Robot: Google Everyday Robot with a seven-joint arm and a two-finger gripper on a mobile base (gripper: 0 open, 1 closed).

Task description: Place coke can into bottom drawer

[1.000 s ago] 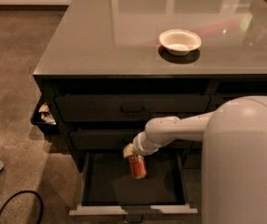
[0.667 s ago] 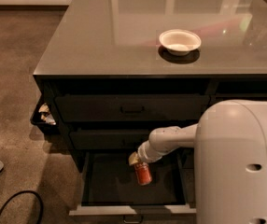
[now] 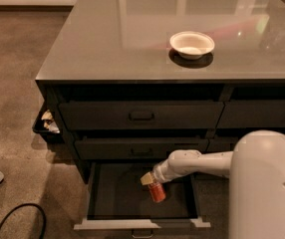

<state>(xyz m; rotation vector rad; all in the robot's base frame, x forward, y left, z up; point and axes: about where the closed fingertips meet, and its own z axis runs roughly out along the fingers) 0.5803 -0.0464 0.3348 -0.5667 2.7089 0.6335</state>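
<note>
Camera view of a dark cabinet with a grey countertop [image 3: 132,39]. One coke can [image 3: 157,193], one white bowl [image 3: 192,44], one arm [image 3: 197,163] and one gripper [image 3: 151,181] are shown. Three wide drawers are counted in the left column: the top drawer [image 3: 137,114] and the middle drawer [image 3: 132,148] are closed, and the bottom drawer [image 3: 137,224] is pulled out toward 6 o'clock, so that its dark interior is exposed. The bowl is seen on the countertop at 1 o'clock from the frame's centre. The arm is extended from the white robot body [image 3: 267,183] at 4 o'clock, is run almost level toward 9 o'clock, and is bent downward at the wrist. The gripper is placed within the outline of the open drawer, right of its middle, and its jaws are clamped on the upper end of the can. The can is held inside the drawer's outline, at 6 o'clock from the frame's centre; whether the drawer floor is touched cannot be told. The can is tilted: its long axis is laid from 11 o'clock to 5 o'clock, with the gripped end at 11 o'clock. One black cable [image 3: 18,218] is seen on the floor at 8 o'clock.
</note>
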